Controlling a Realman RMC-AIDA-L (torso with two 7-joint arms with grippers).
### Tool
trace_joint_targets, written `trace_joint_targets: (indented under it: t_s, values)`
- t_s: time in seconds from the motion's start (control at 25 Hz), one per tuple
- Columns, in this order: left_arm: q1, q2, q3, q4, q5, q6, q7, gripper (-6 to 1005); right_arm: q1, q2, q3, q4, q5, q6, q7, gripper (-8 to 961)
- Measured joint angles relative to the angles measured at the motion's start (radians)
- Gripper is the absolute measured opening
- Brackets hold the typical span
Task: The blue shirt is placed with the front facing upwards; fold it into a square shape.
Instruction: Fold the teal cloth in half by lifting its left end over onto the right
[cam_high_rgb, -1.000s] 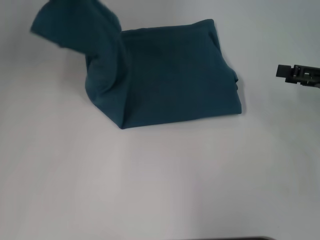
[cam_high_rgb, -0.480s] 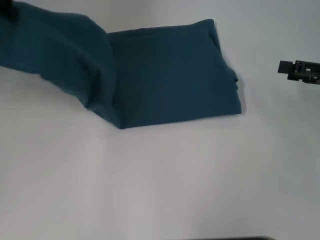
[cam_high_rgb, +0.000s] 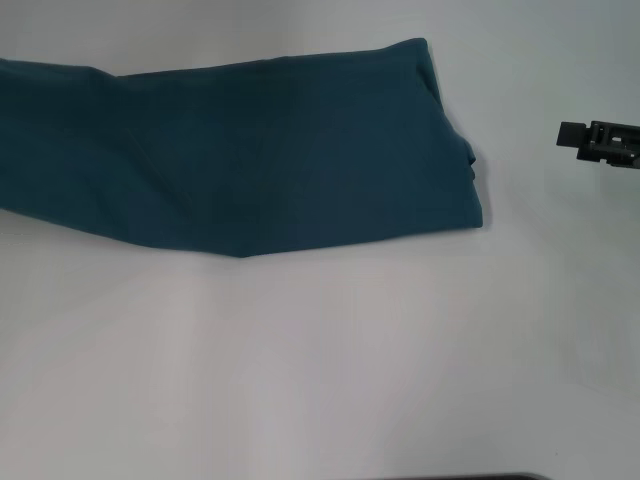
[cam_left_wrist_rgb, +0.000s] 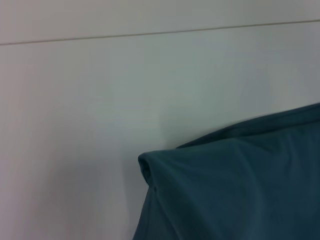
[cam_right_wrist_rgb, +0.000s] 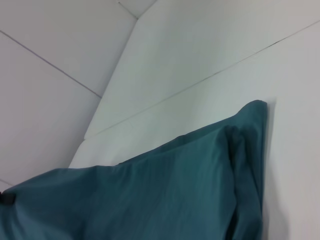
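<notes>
Blue shirt (cam_high_rgb: 300, 150) held up at its left end — long axis left–right on white table (cam_high_rgb: 320, 360)

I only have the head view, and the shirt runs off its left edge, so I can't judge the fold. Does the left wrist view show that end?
Observer: It shows a corner of the blue shirt. The tip is rolled into a small bunch, and there is bare table beyond it.
Operator: Is the left gripper visible there? I see only the right gripper, apart from the cloth.
Observer: No, the left wrist view shows no fingers.
Operator: And the end near the right gripper?
Observer: In the right wrist view, a strip of cloth lies doubled along that edge, up to the corner.
</notes>
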Motion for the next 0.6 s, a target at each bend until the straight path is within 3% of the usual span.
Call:
trace_joint_targets:
  t_s: [0.24, 0.6]
  values:
    - [-0.029, -0.027, 0.001, -0.001, -0.014, -0.008, 0.007, 47, 0.004, 0.000, -0.003, 0.000, 0.000, 0.007, 0.000, 898]
    - [-0.138, -0.115, -0.003, 0.005, -0.121, 0.033, -0.029, 50, 0.004, 0.000, -0.009, 0.000, -0.012, 0.008, 0.001, 898]
